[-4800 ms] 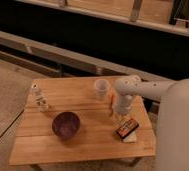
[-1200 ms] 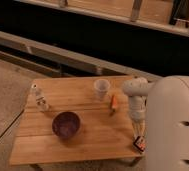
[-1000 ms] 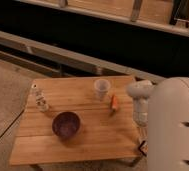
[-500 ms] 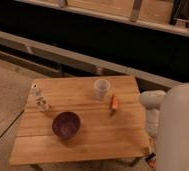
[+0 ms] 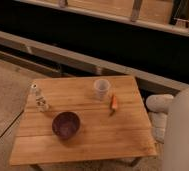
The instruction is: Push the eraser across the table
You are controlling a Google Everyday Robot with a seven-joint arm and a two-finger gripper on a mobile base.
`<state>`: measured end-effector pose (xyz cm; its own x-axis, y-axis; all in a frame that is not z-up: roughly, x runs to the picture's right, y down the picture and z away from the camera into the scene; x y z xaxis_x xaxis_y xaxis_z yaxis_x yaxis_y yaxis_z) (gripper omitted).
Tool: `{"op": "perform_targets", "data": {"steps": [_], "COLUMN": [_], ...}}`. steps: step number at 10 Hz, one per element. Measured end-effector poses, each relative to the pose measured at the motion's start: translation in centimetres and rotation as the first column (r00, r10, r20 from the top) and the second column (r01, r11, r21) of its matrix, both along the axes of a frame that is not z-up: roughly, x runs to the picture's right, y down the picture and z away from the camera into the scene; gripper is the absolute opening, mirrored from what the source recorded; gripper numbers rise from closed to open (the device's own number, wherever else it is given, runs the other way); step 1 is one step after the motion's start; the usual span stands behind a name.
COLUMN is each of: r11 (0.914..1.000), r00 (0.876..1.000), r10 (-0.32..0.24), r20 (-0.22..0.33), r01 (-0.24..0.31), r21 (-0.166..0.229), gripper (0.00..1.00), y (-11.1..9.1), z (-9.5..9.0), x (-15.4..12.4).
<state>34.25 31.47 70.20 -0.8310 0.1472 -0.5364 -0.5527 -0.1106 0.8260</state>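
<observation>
The light-wood table fills the middle of the camera view. The eraser does not show anywhere on it or beside it. My white arm hangs just past the table's right edge, with my large white body behind it at the far right. The gripper itself hangs low, in view, just past the table's right side.
On the table stand a purple bowl at front left, a white cup at the back, a slim orange stick next to the cup, and a small white bottle at the left. A dark low wall runs behind the table.
The arm has drawn back to the right, off the table top. The eraser, earlier at the table's front right corner, no longer shows.
</observation>
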Motion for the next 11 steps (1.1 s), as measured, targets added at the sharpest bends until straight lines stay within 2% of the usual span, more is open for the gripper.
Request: {"op": "perform_targets", "data": {"steps": [1,2,3,4,5,6,8,9,11], "r11": [0.9959,0.9751,0.9462,0.9199,0.8846,0.8578,0.8177,0.7853,0.7595], "r00": [0.999,0.986,0.962,0.934,0.881,0.827,0.713,0.603,0.474], "r10": [-0.031,-0.099,-0.172,-0.230,-0.309,-0.371,-0.477,-0.558,-0.627], "r20": [0.041,0.132,0.213,0.275,0.358,0.422,0.514,0.569,0.619], "r01": [0.027,0.070,0.101,0.116,0.128,0.131,0.145,0.163,0.195], "r21": [0.086,0.210,0.307,0.374,0.448,0.497,0.557,0.597,0.621], "gripper": [0.00,0.00,0.00,0.00,0.00,0.00,0.00,0.02,0.07], "y": [-2.5,-6.6,-10.2,-12.7,-15.8,-17.9,-21.1,-23.6,-26.2], "z": [1.4,3.6,5.2,6.2,7.2,7.6,8.2,8.5,8.9], "x": [-0.4,-2.3,-4.5,-6.5,-9.2,-11.5,-15.3,-17.9,-19.8]}}
